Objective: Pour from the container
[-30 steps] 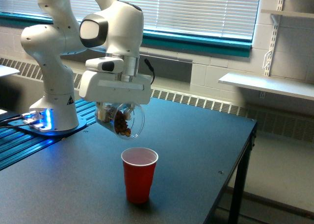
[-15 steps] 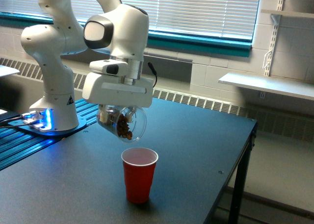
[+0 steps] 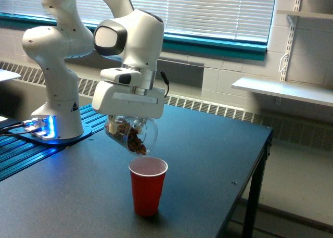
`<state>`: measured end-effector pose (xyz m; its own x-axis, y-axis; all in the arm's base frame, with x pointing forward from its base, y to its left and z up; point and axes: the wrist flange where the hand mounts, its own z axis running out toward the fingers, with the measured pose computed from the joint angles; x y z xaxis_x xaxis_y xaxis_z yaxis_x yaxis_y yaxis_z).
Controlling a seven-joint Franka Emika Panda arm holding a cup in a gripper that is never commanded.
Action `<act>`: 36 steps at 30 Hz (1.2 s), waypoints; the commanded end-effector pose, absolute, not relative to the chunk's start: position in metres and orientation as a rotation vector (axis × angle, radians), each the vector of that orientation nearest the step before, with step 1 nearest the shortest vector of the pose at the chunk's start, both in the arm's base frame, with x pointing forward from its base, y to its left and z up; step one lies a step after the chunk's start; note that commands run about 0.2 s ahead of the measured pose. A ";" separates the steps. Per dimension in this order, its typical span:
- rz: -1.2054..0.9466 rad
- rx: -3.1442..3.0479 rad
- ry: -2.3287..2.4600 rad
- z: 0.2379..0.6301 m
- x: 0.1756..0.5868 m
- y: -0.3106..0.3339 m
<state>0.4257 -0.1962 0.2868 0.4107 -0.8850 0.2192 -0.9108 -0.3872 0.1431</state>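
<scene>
Tipping a clear cup over a red one

Glowing blue at the far left, the arm's round base (image 3: pixel 54 129) sits on a ribbed blue-lit strip beside the worktop (image 3: pixel 208 160), with dark cables running off the left edge. A small dark triangular label marks the white pedestal; its writing is too small to read. Smooth white plastic shells cover the arm (image 3: pixel 57 45), with a grey disc at the wrist joint.

Right of the base, the claw (image 3: pixel 129 124) hangs under a broad white housing, and its fingers are mostly hidden by that housing, so how far apart they stand cannot be told; the container (image 3: pixel 132 135) is held just beneath it. The container is see-through, round and wide-mouthed, tilted with its mouth down toward the right, and brown lumpy pieces lie inside near the rim. It is in the air, above and slightly left of the red cup (image 3: pixel 147 185), not touching it.

The red cup stands upright on the dark matte worktop, tapered, glossy, whitish inside. At far right, white wall shelves (image 3: pixel 283 89) hang on slotted rails.
</scene>
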 end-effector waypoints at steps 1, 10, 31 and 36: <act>0.147 2.419 -1.558 0.285 0.431 -0.192; 0.146 2.422 -1.551 0.283 0.433 -0.192; 0.100 2.410 -1.516 0.282 0.444 -0.188; 0.093 2.408 -1.512 0.282 0.446 -0.189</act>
<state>0.4406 -0.1905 0.2790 0.4389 -0.8749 0.2050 -0.8929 -0.3992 0.2081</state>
